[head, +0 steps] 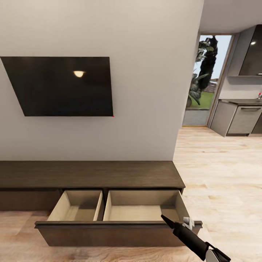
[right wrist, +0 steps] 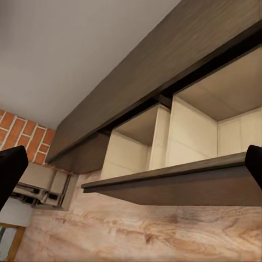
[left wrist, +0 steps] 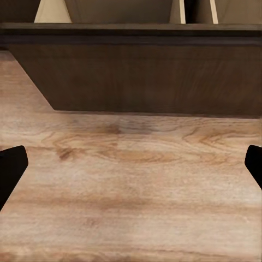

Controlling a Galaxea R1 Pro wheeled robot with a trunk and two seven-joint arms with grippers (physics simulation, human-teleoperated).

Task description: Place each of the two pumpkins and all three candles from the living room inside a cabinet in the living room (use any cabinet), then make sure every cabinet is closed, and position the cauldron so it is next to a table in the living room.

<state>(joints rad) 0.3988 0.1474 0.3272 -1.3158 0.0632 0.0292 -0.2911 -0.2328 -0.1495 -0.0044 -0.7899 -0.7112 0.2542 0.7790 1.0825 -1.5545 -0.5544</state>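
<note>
A pale wall [head: 145,72] carries a black TV [head: 62,85] above the long, low dark-brown cabinet [head: 91,174], which stands on light wood plank floor [head: 218,174]. The cabinet's wide drawer [head: 120,227] is pulled out, showing two beige compartments with nothing in them. The right gripper [head: 165,219] hovers at the drawer front's right end, fingers spread wide in the right wrist view. The left gripper [left wrist: 131,164], also wide apart, points at the floor before the drawer front.
</note>
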